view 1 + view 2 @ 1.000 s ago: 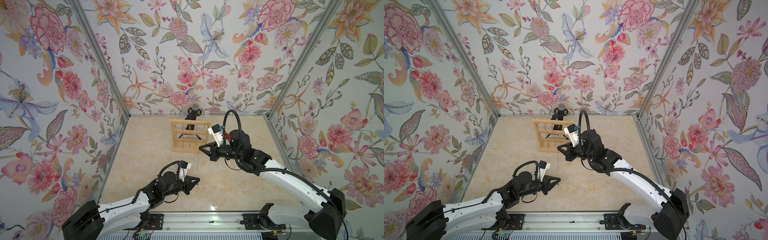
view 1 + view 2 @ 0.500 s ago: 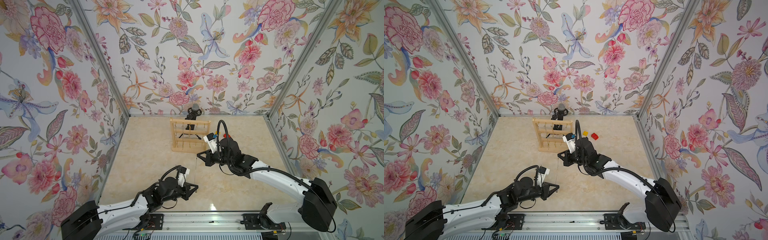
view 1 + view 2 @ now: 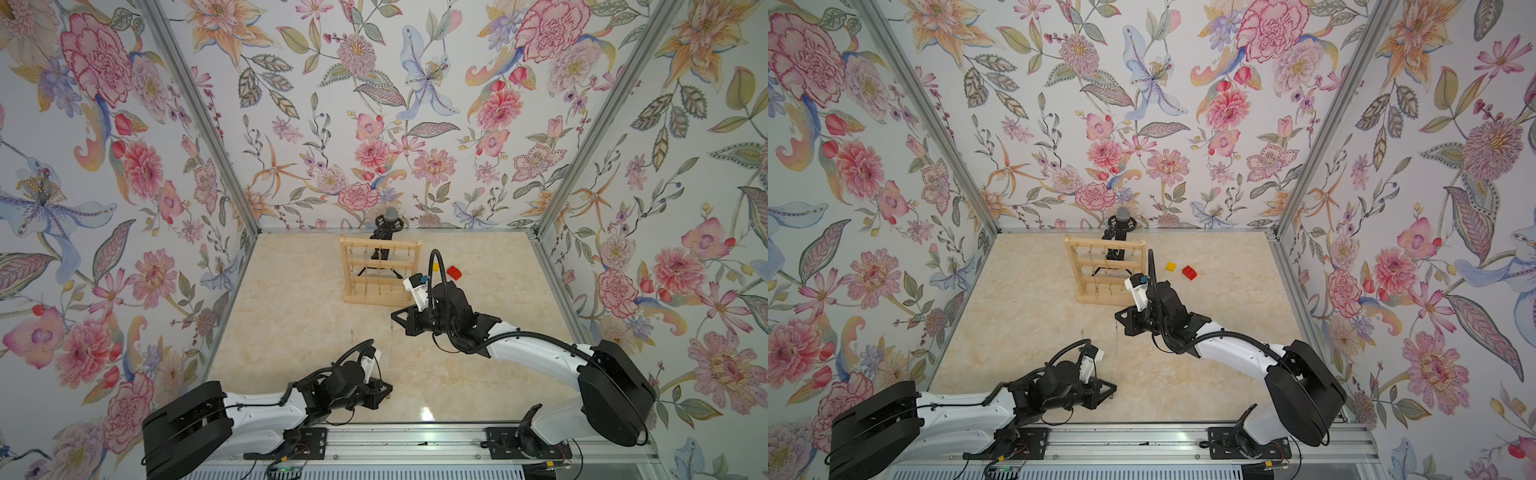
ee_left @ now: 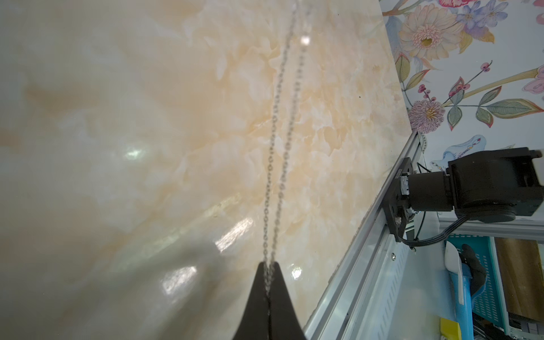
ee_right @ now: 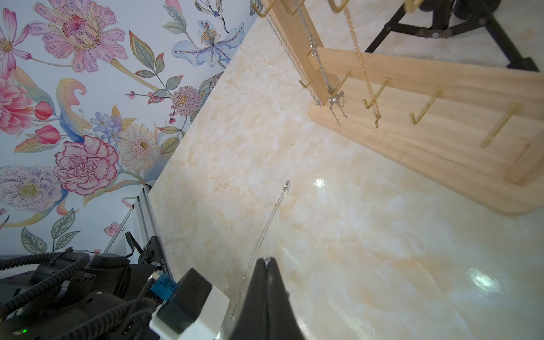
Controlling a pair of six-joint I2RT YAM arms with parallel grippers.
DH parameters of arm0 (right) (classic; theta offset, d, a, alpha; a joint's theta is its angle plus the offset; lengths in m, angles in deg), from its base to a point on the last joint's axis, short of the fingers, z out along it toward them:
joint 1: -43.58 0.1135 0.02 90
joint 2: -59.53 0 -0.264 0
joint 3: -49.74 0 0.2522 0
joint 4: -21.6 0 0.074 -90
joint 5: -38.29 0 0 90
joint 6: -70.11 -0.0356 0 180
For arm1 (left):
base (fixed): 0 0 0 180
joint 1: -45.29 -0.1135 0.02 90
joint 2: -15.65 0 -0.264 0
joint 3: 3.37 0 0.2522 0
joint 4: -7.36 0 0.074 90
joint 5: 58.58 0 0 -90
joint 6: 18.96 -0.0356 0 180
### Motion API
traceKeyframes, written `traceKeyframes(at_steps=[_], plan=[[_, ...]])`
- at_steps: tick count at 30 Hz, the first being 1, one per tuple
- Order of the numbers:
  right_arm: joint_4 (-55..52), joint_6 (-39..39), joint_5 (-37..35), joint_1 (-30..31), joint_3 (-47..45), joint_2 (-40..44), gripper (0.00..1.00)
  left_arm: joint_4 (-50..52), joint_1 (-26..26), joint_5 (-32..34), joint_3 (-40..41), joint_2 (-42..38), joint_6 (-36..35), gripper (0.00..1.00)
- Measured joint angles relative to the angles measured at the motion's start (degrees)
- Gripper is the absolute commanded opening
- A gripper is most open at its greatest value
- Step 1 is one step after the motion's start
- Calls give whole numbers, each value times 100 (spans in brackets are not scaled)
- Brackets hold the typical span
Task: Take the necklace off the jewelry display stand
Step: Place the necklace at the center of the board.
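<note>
The necklace [image 3: 391, 353] is a thin silver chain stretched taut over the table between my two grippers, well clear of the jewelry display stand [image 3: 380, 270]. My left gripper [image 3: 390, 388] is shut on its near end; in the left wrist view two strands of the necklace [image 4: 278, 182] run away from the shut tips of that gripper [image 4: 268, 266]. My right gripper [image 3: 394, 318] is shut on the far end, with links showing at its tip [image 5: 266, 260]. A separate silver necklace lies on the table beside it. Other chains still hang on the stand [image 5: 441, 132].
A black microphone tripod [image 3: 388, 226] stands behind the stand by the back wall. A red brick [image 3: 455, 272] and a yellow brick [image 3: 435, 268] lie to the stand's right. The metal rail [image 3: 415, 440] runs along the front edge. Floral walls close in three sides.
Both arms have drawn back from the stand toward the front rail, carrying the chain with them. The right gripper has dropped lower and nearer the table.
</note>
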Motion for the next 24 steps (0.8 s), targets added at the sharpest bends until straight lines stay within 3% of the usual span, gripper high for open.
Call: traceKeyframes(at_steps=[24], plan=[[691, -168, -17, 74, -2, -1137, 0, 1379, 55, 422, -518, 105, 7, 9]])
